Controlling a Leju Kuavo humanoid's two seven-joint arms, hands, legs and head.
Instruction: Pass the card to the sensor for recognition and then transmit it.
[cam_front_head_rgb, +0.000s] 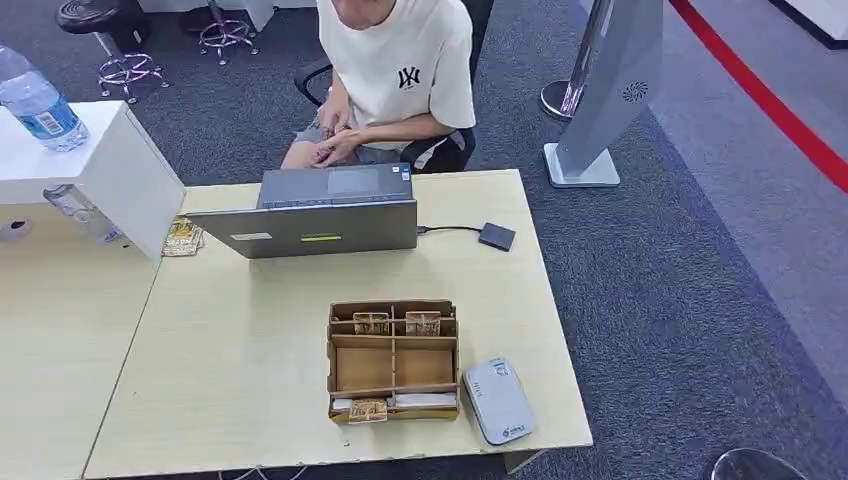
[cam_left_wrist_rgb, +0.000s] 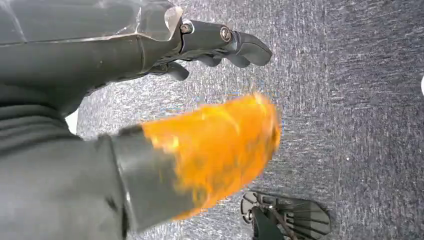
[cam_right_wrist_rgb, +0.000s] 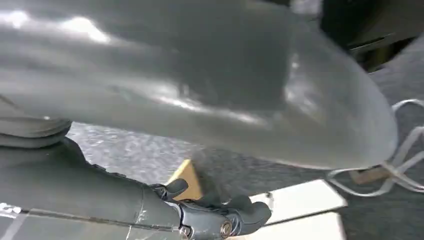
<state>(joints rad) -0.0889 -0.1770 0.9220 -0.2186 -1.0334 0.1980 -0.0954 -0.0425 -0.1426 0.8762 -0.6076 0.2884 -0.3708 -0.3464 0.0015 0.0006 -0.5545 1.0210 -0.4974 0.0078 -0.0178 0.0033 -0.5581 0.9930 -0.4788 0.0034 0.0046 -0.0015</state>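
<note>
both hands hang low over the carpet, nothing held: left hand fingers loosely curled, apart; right hand looks the same, partly hidden. cards sit in the front slot of the cardboard organizer, sensor just beside it at 3 o'clock. judgement: pinch one card by its top edge with the right hand, lift straight up. table edge close at 6; free room at 9, laptop at 12.

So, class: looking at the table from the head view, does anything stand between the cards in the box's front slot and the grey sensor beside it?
Nothing visible does. The front card sits in the cardboard box, and the sensor lies right beside the box on the table.
</note>
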